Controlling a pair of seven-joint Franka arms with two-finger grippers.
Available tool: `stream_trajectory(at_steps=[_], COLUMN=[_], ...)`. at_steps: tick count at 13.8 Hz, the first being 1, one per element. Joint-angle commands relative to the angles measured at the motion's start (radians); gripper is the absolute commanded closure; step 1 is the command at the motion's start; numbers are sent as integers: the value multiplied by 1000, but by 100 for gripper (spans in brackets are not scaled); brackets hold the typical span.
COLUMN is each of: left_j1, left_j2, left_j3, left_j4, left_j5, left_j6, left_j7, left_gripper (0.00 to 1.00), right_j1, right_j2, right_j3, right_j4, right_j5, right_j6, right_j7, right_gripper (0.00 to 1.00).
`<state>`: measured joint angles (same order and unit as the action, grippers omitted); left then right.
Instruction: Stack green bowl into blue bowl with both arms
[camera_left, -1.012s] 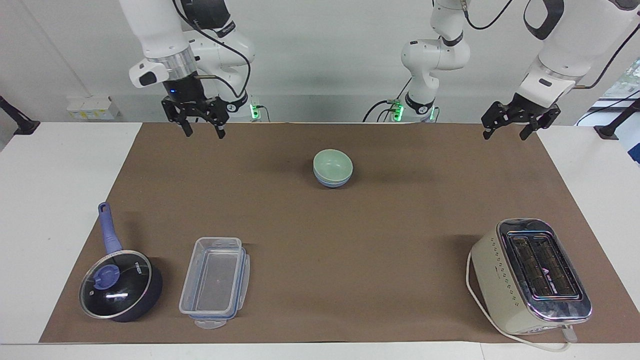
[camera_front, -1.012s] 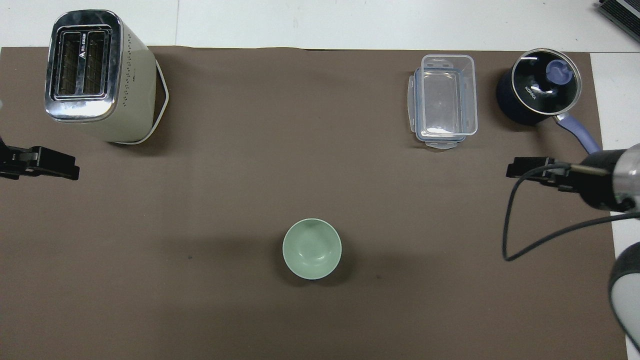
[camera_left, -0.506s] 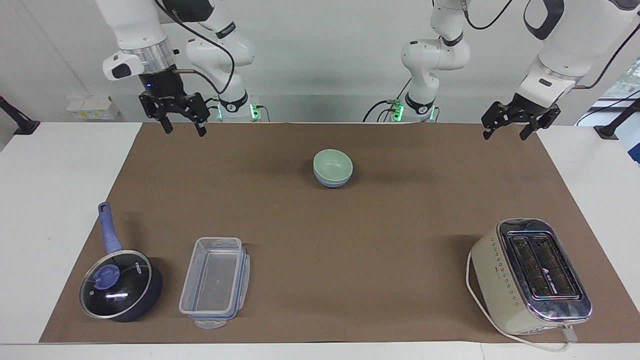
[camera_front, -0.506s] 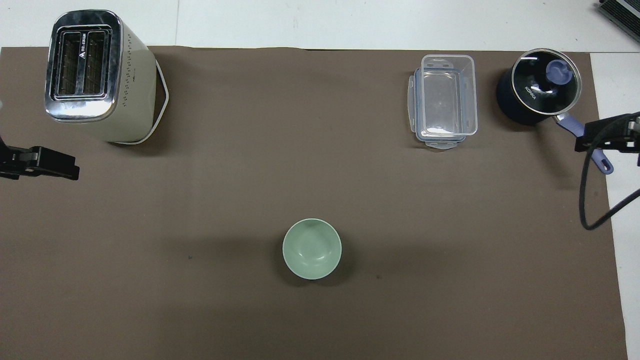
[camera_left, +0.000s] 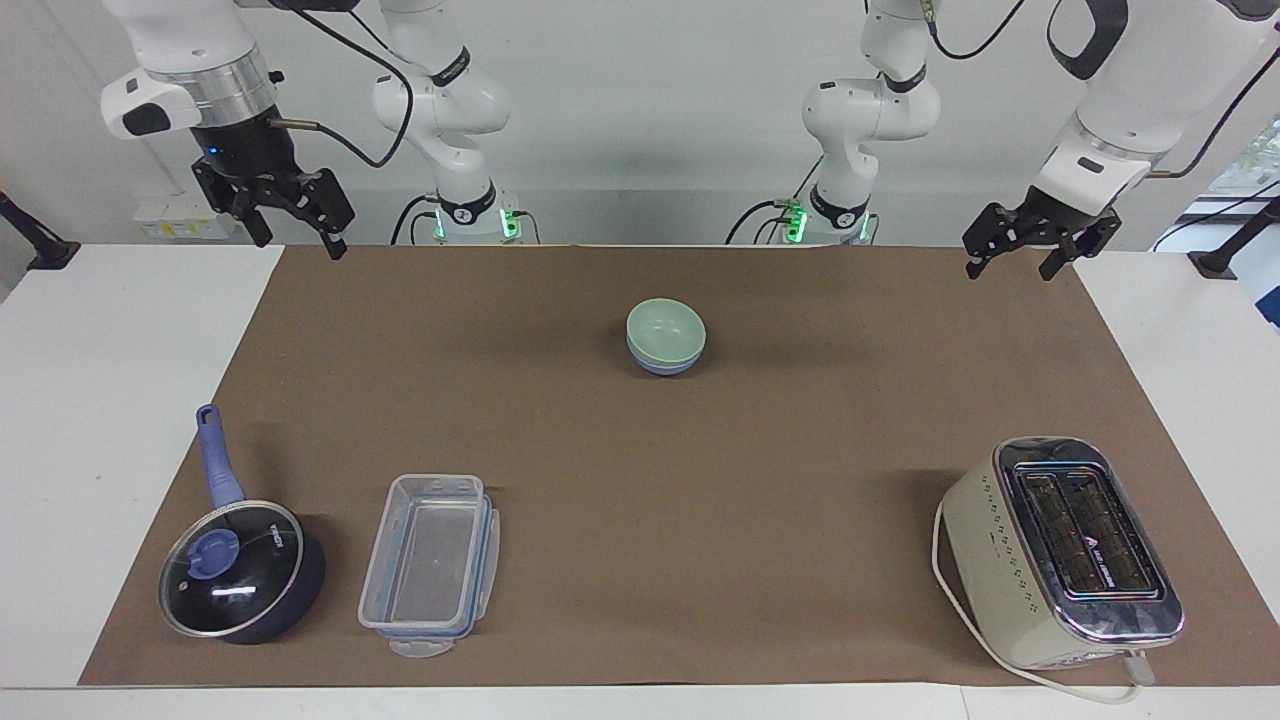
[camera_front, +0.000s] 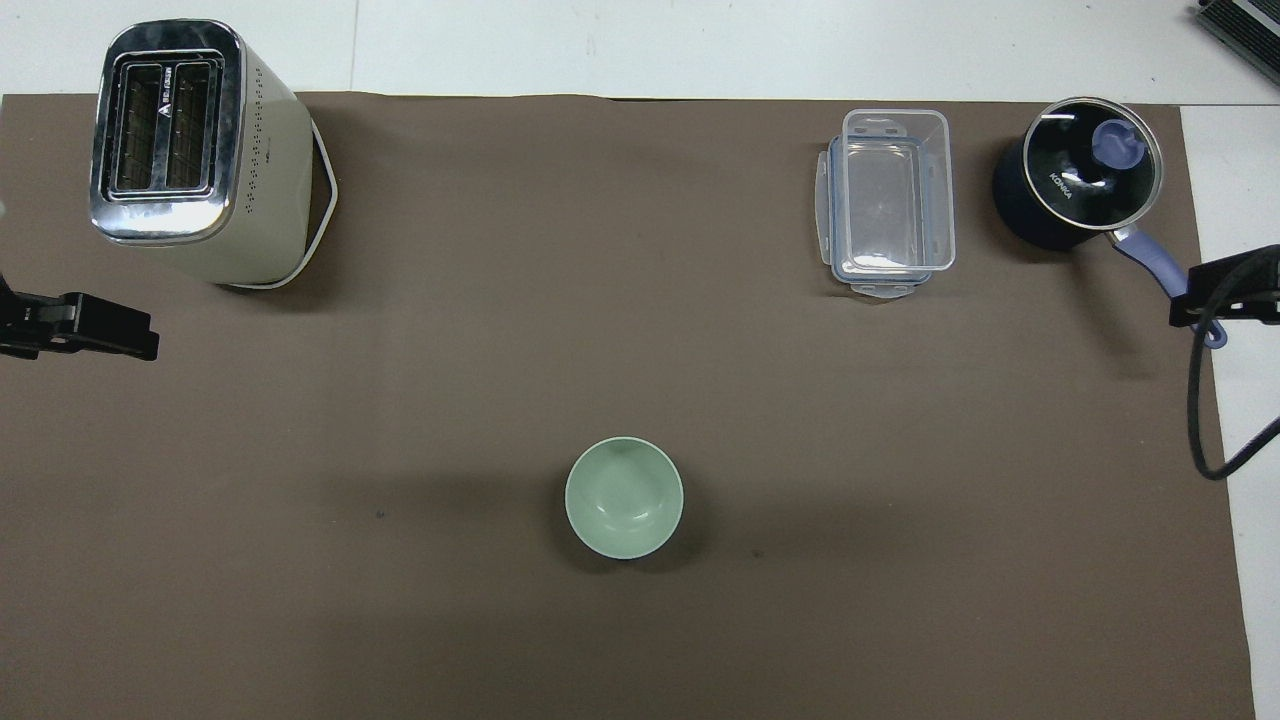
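The green bowl (camera_left: 665, 326) sits upright, seemingly nested in the blue bowl (camera_left: 662, 364).

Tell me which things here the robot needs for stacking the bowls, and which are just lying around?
Needed for the job:
green bowl, sitting in the blue one
blue bowl, underneath it

Just lying around:
toaster
saucepan with glass lid
clear plastic box

The small round pale mint-green bowl (camera_left: 665, 328) is sitting nested in the small round pale periwinkle-blue bowl (camera_left: 663, 362), mid-mat, nearer the robots than everything else. The clear plastic container (camera_left: 430, 563) is lying beside the glass-lidded saucepan (camera_left: 238, 572) toward the right arm's end. The cream toaster (camera_left: 1060, 552) is standing toward the left arm's end.
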<state>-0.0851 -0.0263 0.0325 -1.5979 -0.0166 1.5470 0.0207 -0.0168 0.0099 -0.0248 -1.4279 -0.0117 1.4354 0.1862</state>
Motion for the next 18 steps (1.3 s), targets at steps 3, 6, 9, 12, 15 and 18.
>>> stream_trajectory(at_steps=[3,6,9,12,15,18], left_j1=[10,8,8,8,8,8], left_j2=[9,8,9,8,9,9], left_j3=[-6,-6,-6,-6,-6,-6], left_j4=[23,23,23,23,23,23], left_j5=[14,14,14,14,14,14], left_j6=[-22,-22,-22,-22,-22,-22], left_j7=[1,1,1,1,1,1], left_gripper=[0,0,0,0,0,0], right_j1=[5,5,6,6,6,5], right_j2=[-44,-44,-44,-44,-44,-44], right_j3=[5,6,6,6,6,5], right_j4=[-59,-59,-59,-60,-60,-60], right_j5=[6,6,6,6,6,6], right_j6=[-1,2,8,10,11,13], right_j7=[-25,-21,-22,-17,-19,-21], right_gripper=[0,0,0,0,0,0])
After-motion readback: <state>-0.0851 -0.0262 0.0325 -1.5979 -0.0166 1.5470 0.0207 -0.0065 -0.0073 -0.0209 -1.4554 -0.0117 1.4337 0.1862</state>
